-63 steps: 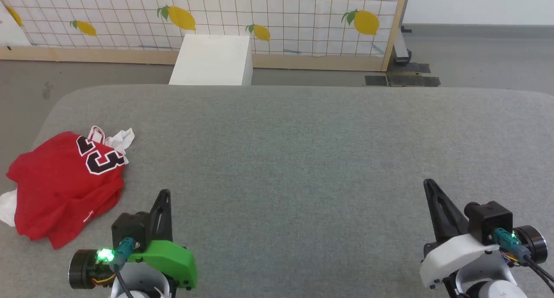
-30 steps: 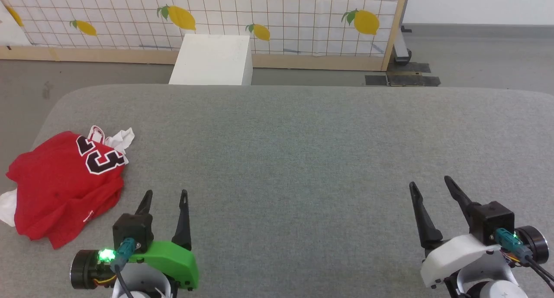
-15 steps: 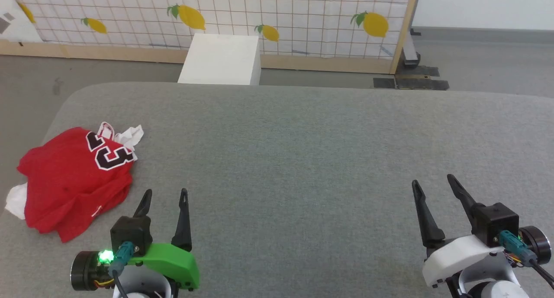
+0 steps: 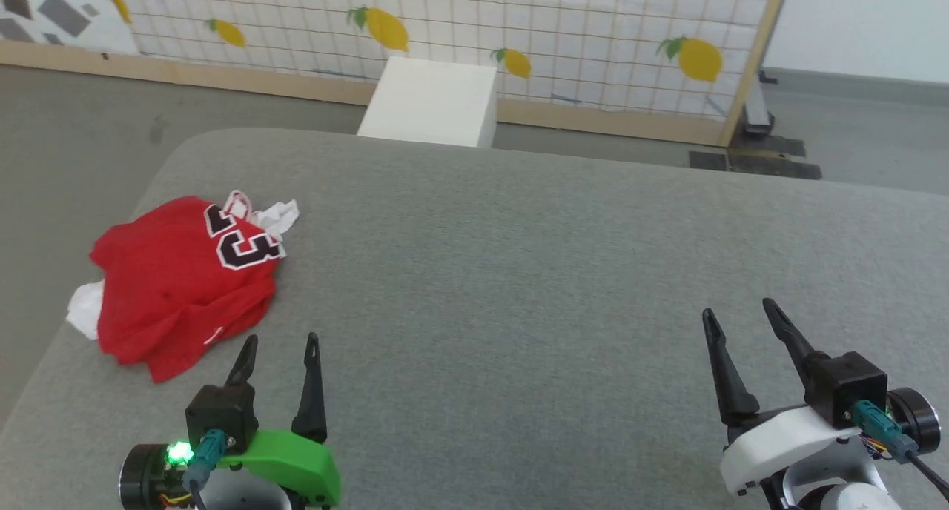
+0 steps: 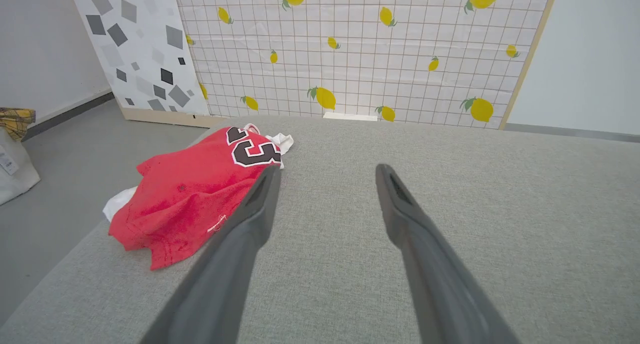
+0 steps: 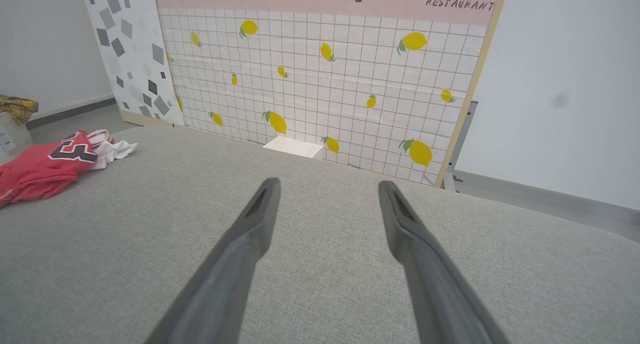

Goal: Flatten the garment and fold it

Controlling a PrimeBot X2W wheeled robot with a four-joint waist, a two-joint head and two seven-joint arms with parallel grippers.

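The garment (image 4: pixel 174 280) lies crumpled in a heap at the left end of the grey table (image 4: pixel 519 273), red with a black white-outlined number and bits of white sleeve poking out. My left gripper (image 4: pixel 282 339) hovers open just to the right of the heap's near edge, touching nothing. In the left wrist view the garment (image 5: pixel 195 194) sits left of my open left gripper (image 5: pixel 325 171). My right gripper (image 4: pixel 738 310) stands open at the near right, far from the garment (image 6: pixel 42 166), with nothing between its fingers (image 6: pixel 260 209).
A white box (image 4: pixel 430 102) stands on the floor behind the table's far edge. Behind it runs a tiled lemon-print panel (image 4: pixel 519 28) with a wooden frame. The table's left edge (image 4: pixel 44 362) drops to grey floor close to the garment.
Both grippers went from shut to open about a second ago and have moved a little sideways. The head camera has turned left, shifting the whole picture right; the garment itself has not moved.
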